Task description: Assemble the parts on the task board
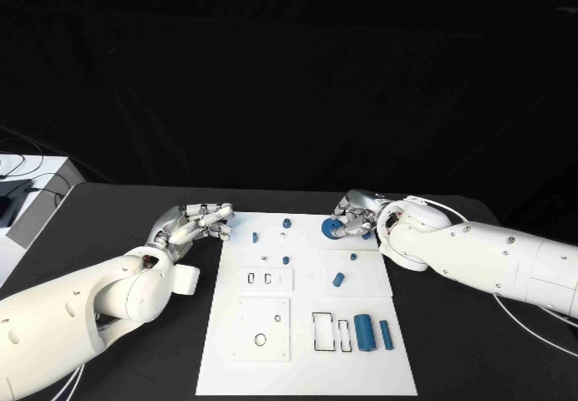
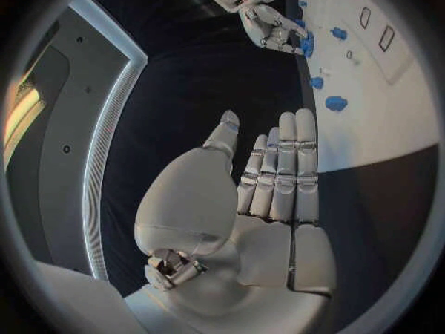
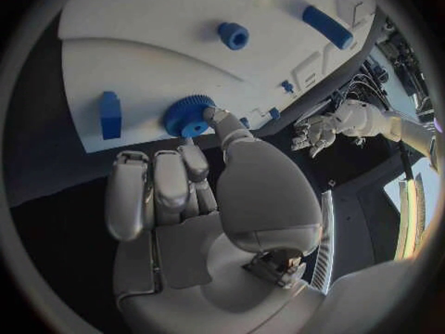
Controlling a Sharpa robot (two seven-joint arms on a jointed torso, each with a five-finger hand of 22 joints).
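A: Where does the task board [image 1: 307,334] stand?

B: In the middle of the black table [image 1: 469,351], a flat white plate with matte, smooth panels and dark-edged rectangular and round cut-outs. Most of the small blue parts lie loose on it: a long cylinder [image 1: 386,334] and a shorter block [image 1: 364,331] near the slots at the near end, a stubby piece [image 1: 340,279] mid-board, small pegs [image 1: 286,223] toward the far edge.

A: So little is done?

B: I judge it early. The slots look unfilled, and nearly every piece waits to be seated.

A: And the gear?

B: A blue toothed gear [image 3: 188,116], round with a ridged rim and a centre hole, sits at the board's far right edge. The right hand [image 1: 352,219] is at it; a fingertip [image 3: 219,119] touches its rim, the other fingers curl in beside it. Whether it truly grips the gear, I cannot tell.

A: The left hand [image 2: 251,200]?

B: Off the board's far left corner, above the table, fingers stretched straight and side by side, holding nothing.
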